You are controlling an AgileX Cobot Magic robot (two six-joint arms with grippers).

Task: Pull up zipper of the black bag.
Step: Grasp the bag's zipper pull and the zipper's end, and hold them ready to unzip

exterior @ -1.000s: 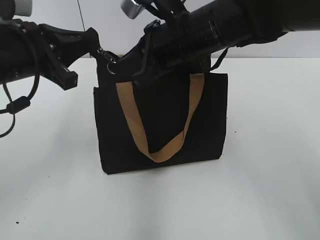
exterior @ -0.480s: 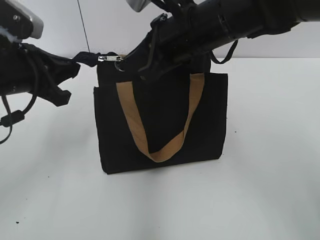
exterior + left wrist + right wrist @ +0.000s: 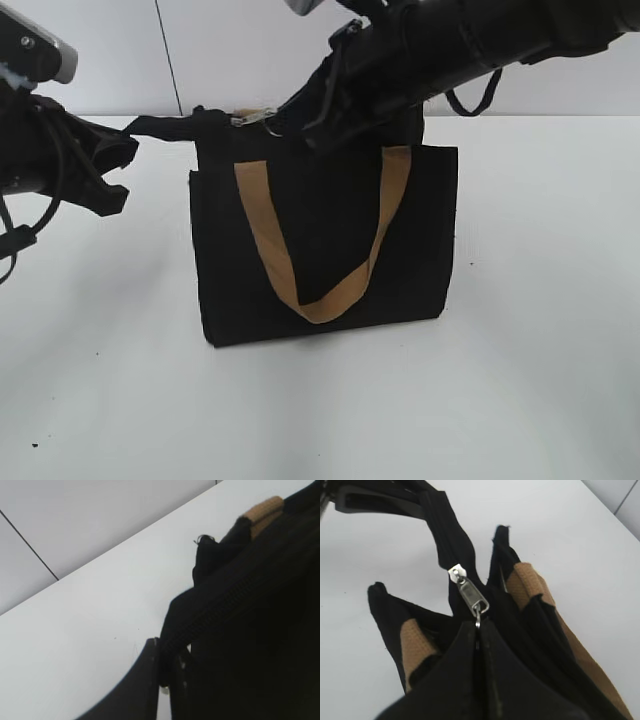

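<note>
**Zipper just getting started**

While the black bag (image 3: 325,235) stands upright on the white table (image 3: 540,330), both robot hands are busy at its top rim. The left hand (image 3: 167,672) is pressed together on the black cloth tail at the end of the zipper (image 3: 451,555). It holds that tail out to the side, away from the bag, so the zip line looks stretched flat. The right hand (image 3: 478,632) is closed tight on the small ring at the end of the silver pull tab (image 3: 472,596). The tab sits close to the left end of the bag's top, right beside where the tail leaves the bag.

I think the job is only just begun. Both grips seem good, and that part looks done. But the tab is near the end where the left hand holds on, so almost the whole top still looks unzipped. In the right wrist view the two sides of the bag stand apart below the tab, with a tan strap (image 3: 265,235) on each side.

What is left is the long pull. The right hand would need to drag the tab along the rim toward the far end while the left hand holds the tail tight.
</note>
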